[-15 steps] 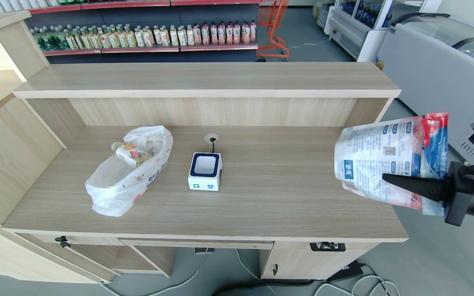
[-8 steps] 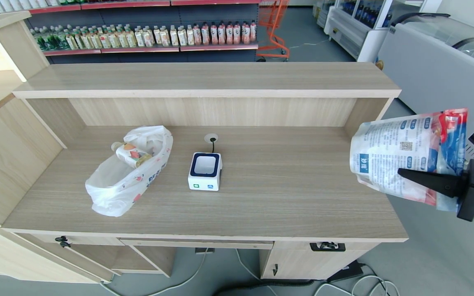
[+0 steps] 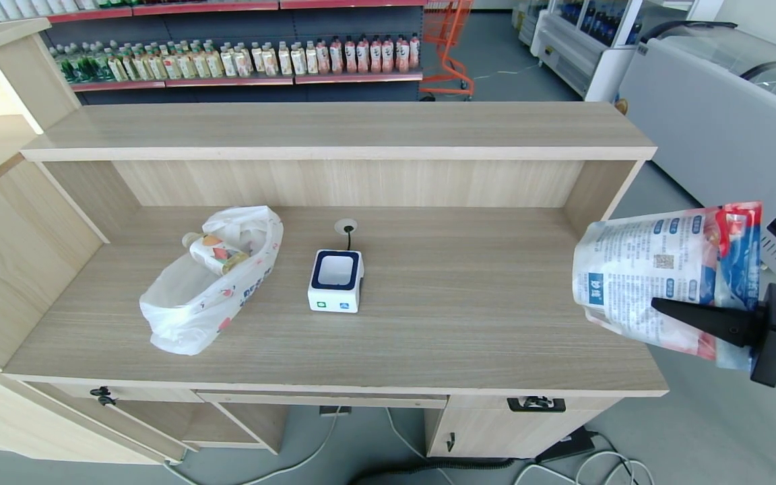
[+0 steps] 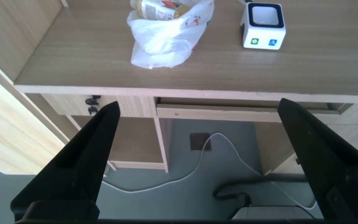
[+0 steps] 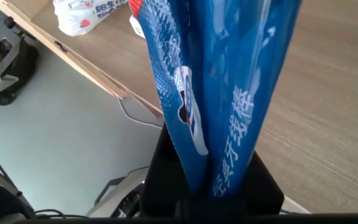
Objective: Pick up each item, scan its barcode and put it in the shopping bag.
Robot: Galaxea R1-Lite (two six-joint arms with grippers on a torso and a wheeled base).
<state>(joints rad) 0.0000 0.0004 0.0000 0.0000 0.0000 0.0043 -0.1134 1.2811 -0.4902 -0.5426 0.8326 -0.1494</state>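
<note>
A blue, red and white printed pouch hangs just past the desk's right end, its printed white side towards me. My right gripper is shut on its right end, and in the right wrist view the blue pouch rises from the right gripper. The white shopping bag lies on the desk's left part with a bottle in its mouth. The white barcode scanner sits mid-desk. My left gripper hangs open in front of and above the desk's front edge, facing the shopping bag and scanner.
The wooden desk has a raised back shelf and side walls. Freezer cabinets stand close on the right behind the pouch. Cables lie on the floor under the desk, and store shelves with bottles stand behind.
My right gripper has carried the pouch to the right, away from the desk, first a little up and then down again. Bag, bottle and scanner have not moved.
</note>
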